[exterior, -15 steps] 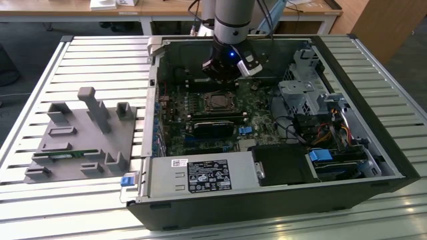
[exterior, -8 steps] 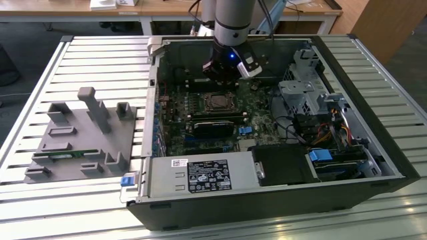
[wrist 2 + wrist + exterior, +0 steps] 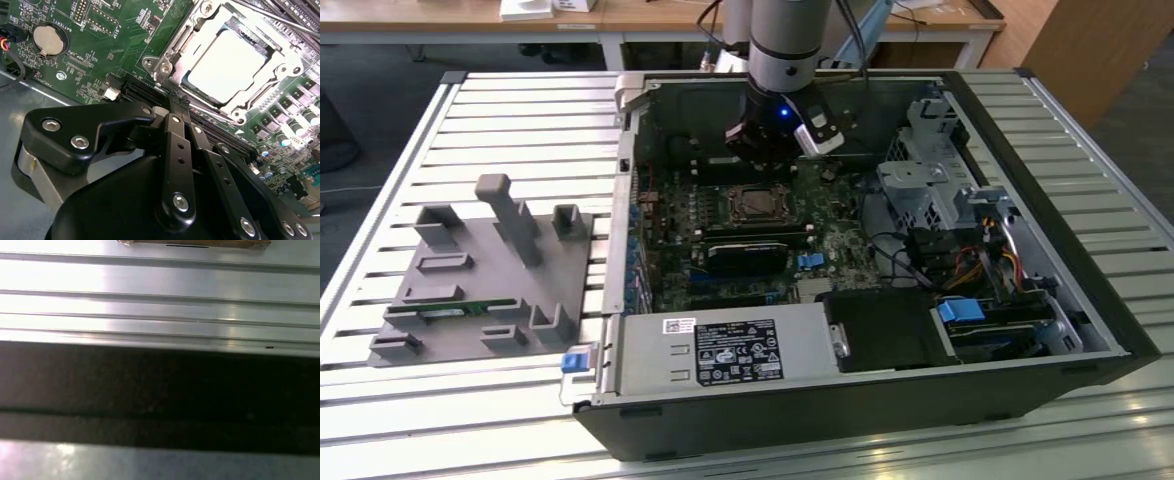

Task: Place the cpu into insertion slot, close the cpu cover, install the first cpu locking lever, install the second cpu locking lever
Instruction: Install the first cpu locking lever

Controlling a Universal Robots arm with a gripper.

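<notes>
Exterior view first: the robot arm reaches down into an open computer case (image 3: 1067,300) that lies on a grey slatted table (image 3: 480,110). The gripper (image 3: 771,160) hangs over the green board (image 3: 670,215), just beyond the insertion slot (image 3: 758,203). The slot sits near the middle of the board, with a long black block (image 3: 754,250) just beside it. A grey holder (image 3: 480,275) with pegs stands on the table toward the exterior view's left, close beside the case.

Second wrist view next: the black fingers (image 3: 176,150) are pressed close together with nothing between them. Their tips sit right at one edge of the slot. The cpu (image 3: 227,65) lies flat inside the slot, its pale top shining. The cpu cover (image 3: 192,37) lies down around the chip, like a silver frame. A round coin battery (image 3: 48,40) sits on the board, well apart.

First wrist view last: pale table slats (image 3: 160,285) and a dark band (image 3: 160,390).
</notes>
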